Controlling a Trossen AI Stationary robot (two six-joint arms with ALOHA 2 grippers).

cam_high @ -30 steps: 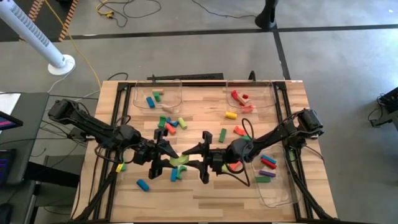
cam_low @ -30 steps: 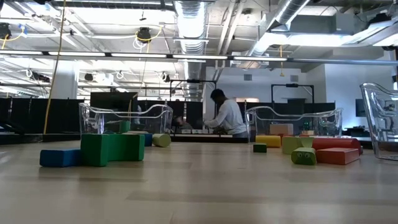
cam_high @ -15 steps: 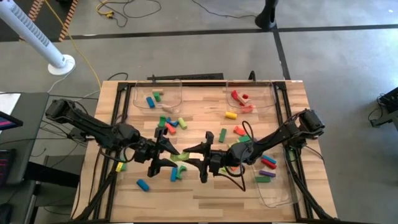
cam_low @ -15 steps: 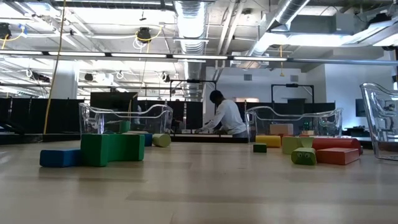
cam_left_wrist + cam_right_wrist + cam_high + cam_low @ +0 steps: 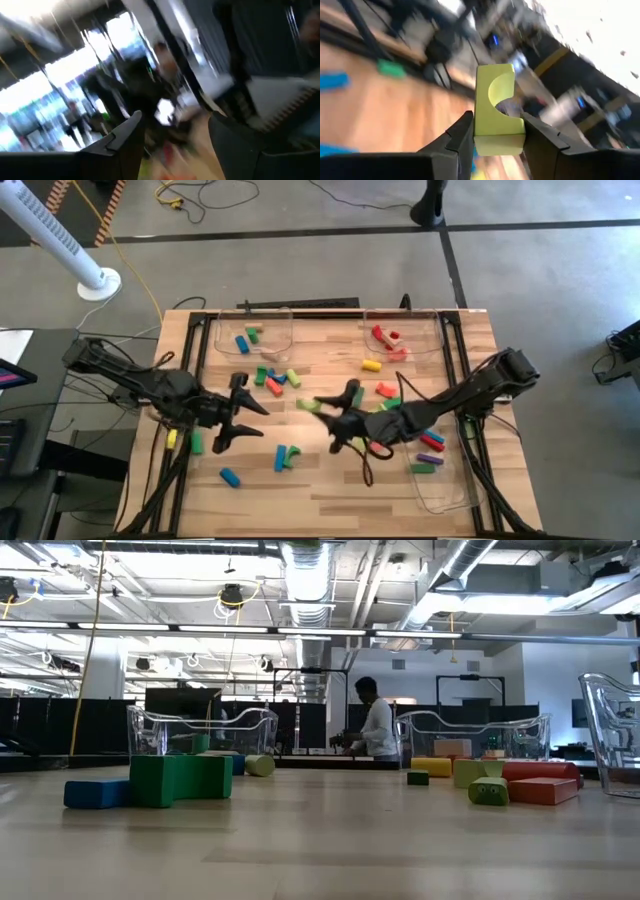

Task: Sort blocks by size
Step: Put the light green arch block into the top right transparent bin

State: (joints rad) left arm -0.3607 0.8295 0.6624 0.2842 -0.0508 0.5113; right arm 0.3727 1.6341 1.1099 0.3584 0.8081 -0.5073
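Note:
Small coloured blocks lie scattered on the wooden table [image 5: 330, 490]: a cluster [image 5: 275, 377] left of the middle, a blue and green pair [image 5: 283, 457], and a blue one [image 5: 230, 476] nearer the front. My right gripper [image 5: 320, 406] is above the table's middle, shut on a light green block [image 5: 305, 404] with a round notch [image 5: 495, 107]. My left gripper [image 5: 255, 418] hovers over the left half, open with nothing between its fingers [image 5: 175, 125]. Neither gripper shows in the low view. My right gripper pinches the light green block between its two fingers, on the two opposite sides [image 5: 479, 131] at one end of it. The fingers lie about level and point toward the table's left. The notched end sticks out past the fingertips, and the block is lifted clear of the table.
A clear tray [image 5: 250, 330] at the far left holds blue and green blocks. A second tray [image 5: 405, 330] at the far right holds red ones. A third tray [image 5: 440, 470] on the right holds red, blue, purple and green ones. Yellow [image 5: 172, 438] and green [image 5: 196, 442] blocks lie under the left arm.
Both grippers stood together at the light green block near the table's middle. My left gripper has drawn back toward the table's left edge, away from the block. My right gripper has tipped up to about level and carried the block down and toward the far edge.

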